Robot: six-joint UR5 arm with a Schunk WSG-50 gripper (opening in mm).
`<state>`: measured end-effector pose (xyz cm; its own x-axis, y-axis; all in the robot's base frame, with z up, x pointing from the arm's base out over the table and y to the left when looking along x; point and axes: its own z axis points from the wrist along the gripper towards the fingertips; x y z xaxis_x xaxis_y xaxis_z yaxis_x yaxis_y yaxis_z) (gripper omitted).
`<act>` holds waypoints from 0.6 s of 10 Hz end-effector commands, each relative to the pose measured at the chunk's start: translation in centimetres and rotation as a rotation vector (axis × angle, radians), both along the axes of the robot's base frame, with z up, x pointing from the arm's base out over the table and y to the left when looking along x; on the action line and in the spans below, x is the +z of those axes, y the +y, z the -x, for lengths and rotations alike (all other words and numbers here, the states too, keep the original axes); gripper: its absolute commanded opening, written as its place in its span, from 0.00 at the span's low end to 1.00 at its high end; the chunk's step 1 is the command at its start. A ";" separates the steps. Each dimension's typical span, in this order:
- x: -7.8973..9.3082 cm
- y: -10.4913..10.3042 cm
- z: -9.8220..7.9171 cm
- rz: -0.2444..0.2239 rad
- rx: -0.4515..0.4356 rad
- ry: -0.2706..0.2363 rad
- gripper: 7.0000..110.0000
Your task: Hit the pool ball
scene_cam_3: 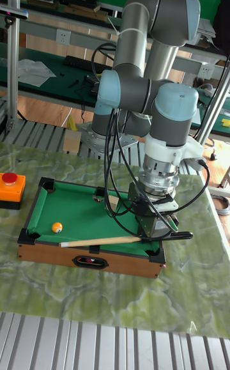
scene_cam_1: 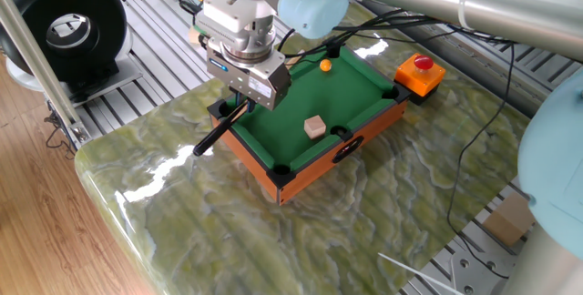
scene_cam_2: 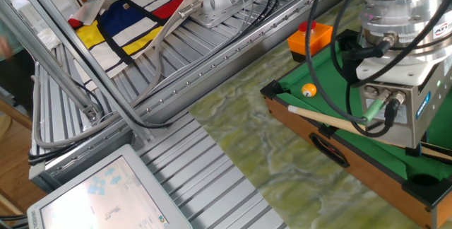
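- Tan wooden cube sitting on the green felt shows fully only in one fixed view; the arm's cables partly hide it in the tall fixed view, where the whole length of the cue stick lies along the near rail.
- Glossy orange-yellow, the pool ball is tiny and rests on the felt of the miniature pool table near the end closest to the red button, just beyond the cue's pale tip.
- Closed around the dark butt end of the cue stick, the gripper hangs at the table's opposite end; its jaws are largely hidden by its housing.
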<state>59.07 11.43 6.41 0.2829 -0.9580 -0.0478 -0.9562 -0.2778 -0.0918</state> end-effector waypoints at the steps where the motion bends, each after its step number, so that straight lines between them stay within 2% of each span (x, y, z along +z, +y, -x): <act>1: 0.1 0.0 1.4 -0.008 -0.026 0.058 0.15; 6: 0.1 0.2 1.2 -0.016 -0.033 0.047 0.15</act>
